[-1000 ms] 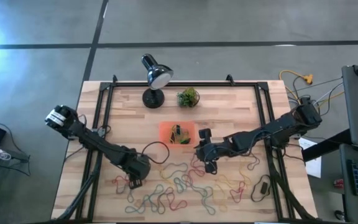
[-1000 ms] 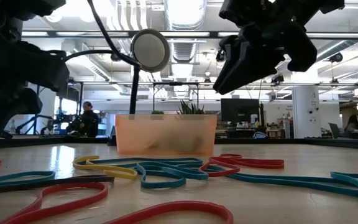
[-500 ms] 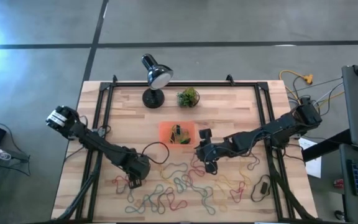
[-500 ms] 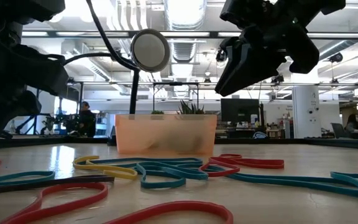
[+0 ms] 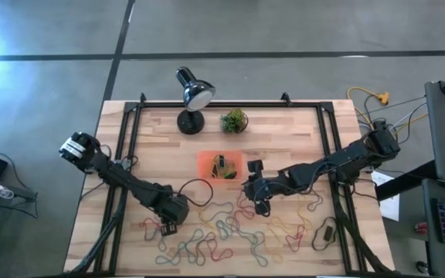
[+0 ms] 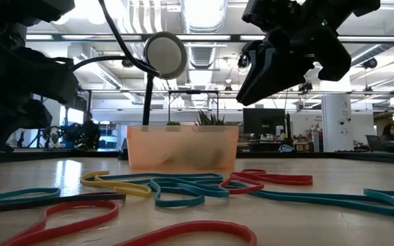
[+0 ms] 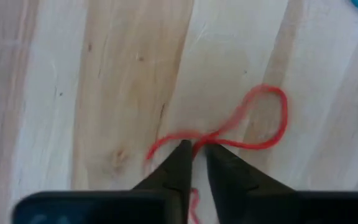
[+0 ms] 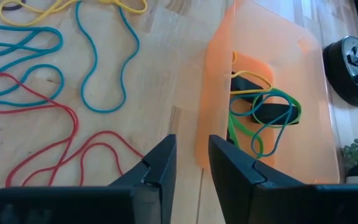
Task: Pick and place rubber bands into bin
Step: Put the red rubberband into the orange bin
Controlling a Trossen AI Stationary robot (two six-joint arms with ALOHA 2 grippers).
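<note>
Many rubber bands [image 5: 230, 232] in red, teal, yellow and green lie tangled on the near half of the wooden table. The orange bin [image 5: 220, 166] stands mid-table, and the right wrist view shows green, yellow and blue bands and black objects inside it [image 8: 263, 115]. My left gripper [image 5: 167, 226] is down at the pile's left end, shut on a red band [image 7: 253, 124] that is twisted into a figure-eight. My right gripper [image 8: 191, 155] hovers open and empty above the table, just off the bin's right near corner [image 6: 241, 92]. My left gripper pinches the red rubber band at its crossing point [image 7: 219, 138] between the two fingertips, coming from above and pointing down. The band lies flat and slack on the table, with one loop [image 7: 272, 118] spread out beyond the fingers.
A black desk lamp [image 5: 191, 96] and a small potted plant [image 5: 234, 120] stand at the far edge behind the bin. A black cable [image 5: 195, 185] loops from the left arm across the table. A small black object [image 5: 324, 232] lies near the right rail. Bare wood lies left of the bin.
My left gripper has moved down onto the red band. The right arm and the bands have kept still.
</note>
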